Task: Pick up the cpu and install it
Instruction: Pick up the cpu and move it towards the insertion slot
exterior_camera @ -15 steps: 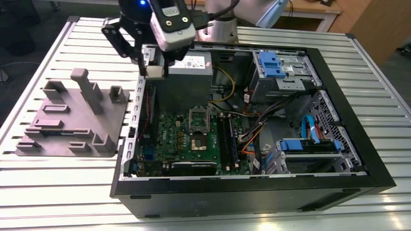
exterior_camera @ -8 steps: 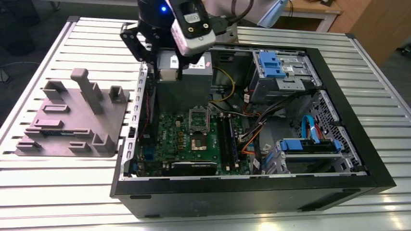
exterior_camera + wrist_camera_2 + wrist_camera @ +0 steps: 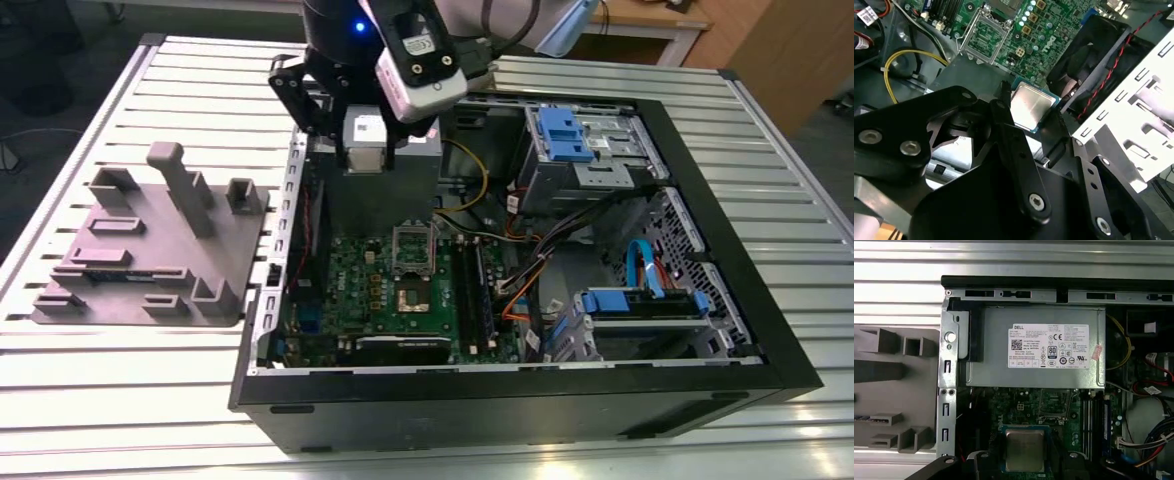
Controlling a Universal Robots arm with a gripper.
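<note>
The cpu (image 3: 1032,105), a flat square chip with a shiny silver top, hangs in the air between the two black fingers of my gripper (image 3: 1030,114), which is shut on its edges. The first wrist view has the cpu (image 3: 1024,449) just over the green motherboard, beside the power supply. The socket (image 3: 985,37) lies a short way ahead on the board with its metal frame lifted and nothing in it. In the exterior view my gripper (image 3: 367,150) hovers over the far end of the open computer case, and the socket (image 3: 415,292) sits closer to the case's near side.
The grey power supply (image 3: 1039,347) sits beside the gripper. A black fan (image 3: 1094,55) with red-black wires and the case's white metal wall (image 3: 1134,115) are close by. A grey tray (image 3: 147,250) with upright blocks lies on the slatted table at the exterior view's left. Drive bays and cables fill the case's other half.
</note>
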